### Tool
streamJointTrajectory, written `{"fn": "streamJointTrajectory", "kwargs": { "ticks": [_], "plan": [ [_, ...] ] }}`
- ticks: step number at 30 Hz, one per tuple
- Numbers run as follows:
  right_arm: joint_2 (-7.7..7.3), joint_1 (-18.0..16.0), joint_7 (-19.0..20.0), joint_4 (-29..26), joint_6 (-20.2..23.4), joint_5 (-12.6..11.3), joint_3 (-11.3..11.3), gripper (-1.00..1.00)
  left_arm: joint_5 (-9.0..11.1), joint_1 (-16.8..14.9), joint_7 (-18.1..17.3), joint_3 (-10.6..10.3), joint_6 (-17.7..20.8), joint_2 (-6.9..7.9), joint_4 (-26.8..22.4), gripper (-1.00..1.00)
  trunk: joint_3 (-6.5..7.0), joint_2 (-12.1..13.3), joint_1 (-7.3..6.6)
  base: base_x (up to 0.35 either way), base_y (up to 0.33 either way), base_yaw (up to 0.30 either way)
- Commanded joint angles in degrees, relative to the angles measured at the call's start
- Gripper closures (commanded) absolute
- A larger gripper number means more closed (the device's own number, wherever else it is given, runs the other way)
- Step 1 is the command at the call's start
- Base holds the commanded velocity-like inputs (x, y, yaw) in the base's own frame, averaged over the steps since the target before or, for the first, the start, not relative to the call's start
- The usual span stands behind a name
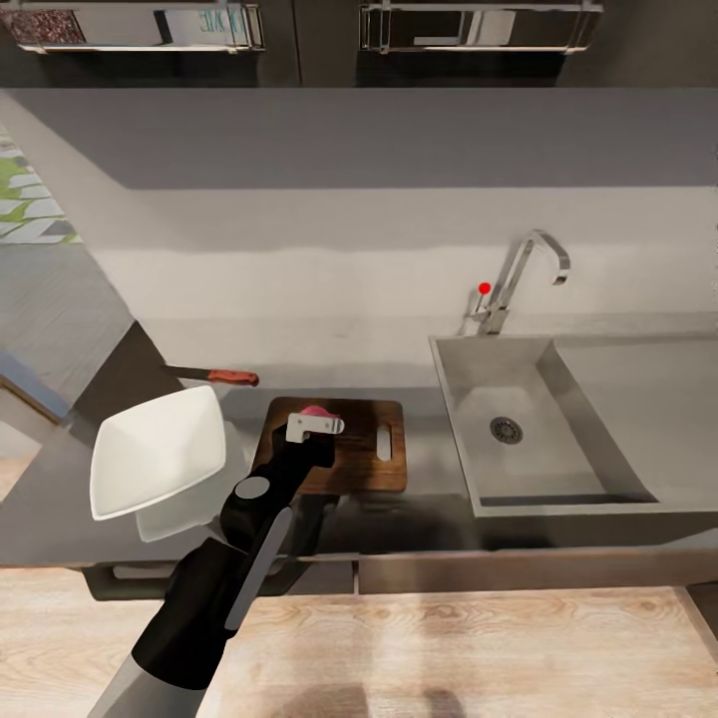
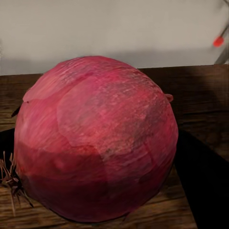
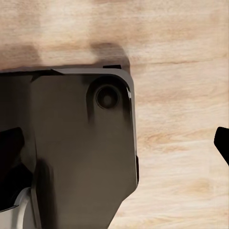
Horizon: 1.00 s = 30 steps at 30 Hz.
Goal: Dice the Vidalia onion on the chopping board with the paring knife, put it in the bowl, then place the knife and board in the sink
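The pinkish-red Vidalia onion rests on the brown chopping board, near its back edge. My left gripper reaches over the board from the front and is shut on the onion, a dark finger hugging each side. The paring knife lies on the countertop behind the white bowl, which stands left of the board. The sink is to the right, its basin bare. My right gripper hangs low over the wooden floor, fingers wide apart, one fingertip at the frame's edge.
A chrome faucet with a small red knob rises behind the sink. Wall shelves hang above the grey backsplash. The robot's dark base sits beside the right gripper, over pale wood floor.
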Motion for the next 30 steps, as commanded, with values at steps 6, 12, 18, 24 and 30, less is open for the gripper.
{"fn": "streamJointTrajectory", "kwargs": {
  "ticks": [6,12,18,24,30],
  "plan": [
    [0.04,-0.02,0.36,-0.03,-0.17,0.24,-0.48,-1.0,0.62,0.06,0.52,-0.08,0.23,0.01,0.03,1.0,-0.08,-0.1,0.02,-0.022,0.0,0.0],
    [0.04,-0.02,0.39,-0.03,-0.17,0.24,-0.49,-1.0,0.63,0.83,0.45,-0.08,0.23,0.01,0.03,1.0,-0.08,-0.1,0.02,-0.003,0.0,0.0],
    [0.04,-0.02,0.39,-0.03,-0.18,0.24,-0.47,-1.0,0.63,1.0,0.43,-0.08,0.23,0.01,0.27,1.0,-0.08,-0.1,0.02,0.047,-0.063,0.0],
    [0.04,-0.02,0.4,-0.03,-0.19,0.24,-0.42,-1.0,0.63,1.02,0.43,-0.08,0.23,0.01,0.39,1.0,-0.08,-0.1,0.02,0.016,-0.021,0.0],
    [0.04,-0.02,0.39,-0.03,-0.19,0.24,-0.44,-1.0,0.63,1.06,0.43,-0.08,0.23,0.01,0.4,1.0,-0.08,-0.1,0.02,0.002,-0.003,0.0]
  ]
}}
